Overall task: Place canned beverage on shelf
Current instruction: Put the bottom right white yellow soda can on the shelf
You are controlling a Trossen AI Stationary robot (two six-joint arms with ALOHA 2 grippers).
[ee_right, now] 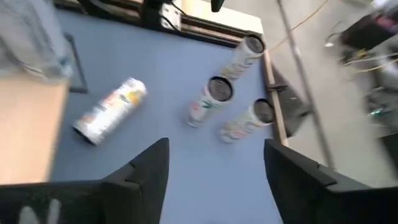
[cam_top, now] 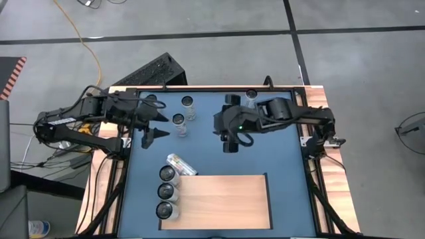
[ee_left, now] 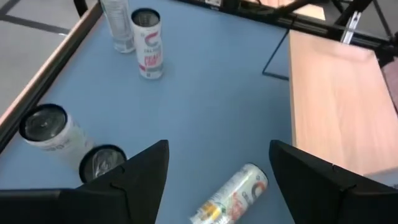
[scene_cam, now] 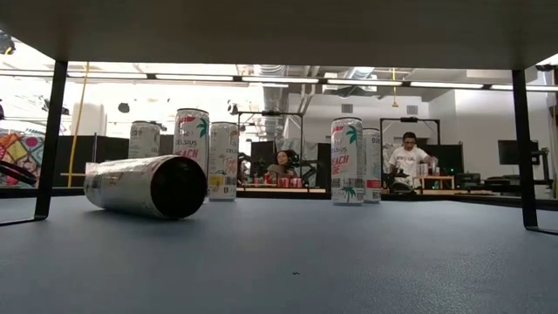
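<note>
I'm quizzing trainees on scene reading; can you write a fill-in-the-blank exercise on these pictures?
1. One can beside the shelf lies on its ____.
2. The top of the shelf holds ____ cans.
3. The left gripper and the right gripper, both open, hold ____.
4. The table surface is coloured ____.

Missing words: side; three; nothing; blue

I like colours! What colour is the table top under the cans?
Blue, a plain dusty blue table top; the high view shows it best.
</note>
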